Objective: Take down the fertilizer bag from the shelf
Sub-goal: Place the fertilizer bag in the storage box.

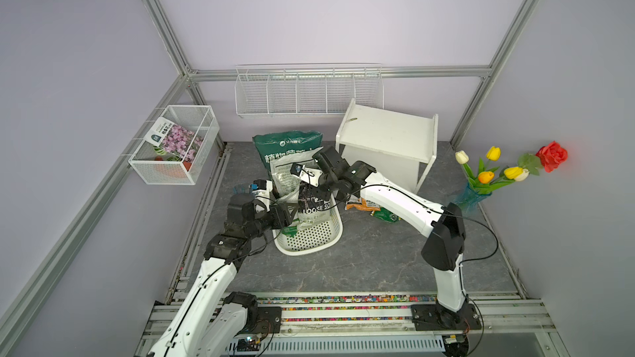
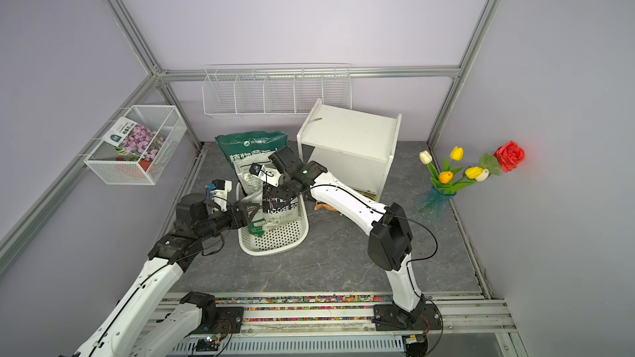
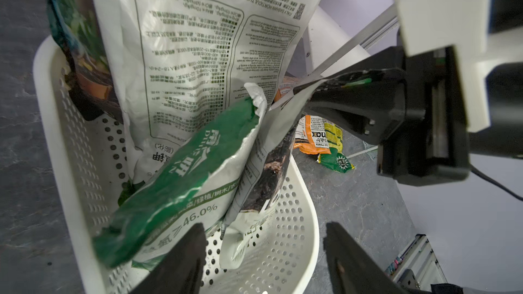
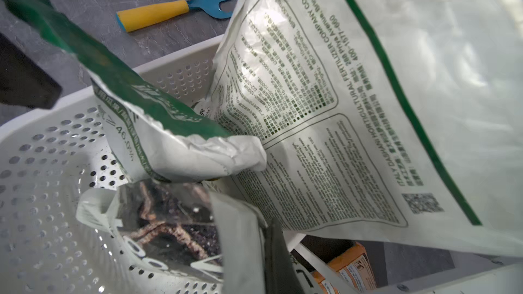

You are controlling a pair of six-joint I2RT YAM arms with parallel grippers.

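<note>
The fertilizer bag [image 1: 314,207] [image 3: 273,165], a black-and-white pouch lettered LOOSE SO, is off the shelf [image 1: 388,132] and hangs upright over the white perforated basket [image 1: 316,235], with its lower end down inside it; the right claw [image 3: 304,94] is closed tight on the pouch's top edge, pinching the film between its two black fingers; in the right wrist view the pouch's clear window [image 4: 169,222] shows dark soil and roots; just beside it a green-and-white bag [image 3: 175,188] marked 46.0% leans slantwise in the basket, and behind both a white bag [image 3: 198,52] covered in fine green print stands against the basket's far wall; the left claw [image 3: 263,230] hangs low at the basket's near end with its jaws apart and nothing between them, the green-and-white bag's lower corner just beside one finger; a large dark green bag [image 1: 287,147] stands on the grey bench [image 1: 343,269] behind the basket; the shelf's top board is bare, and orange and green packets [image 3: 317,140] lie on the bench near its foot; a blue hand fork [image 4: 181,9] with a yellow handle lies on the bench beside the basket; a blue vase of flowers [image 1: 481,180] stands by the side wall.
</note>
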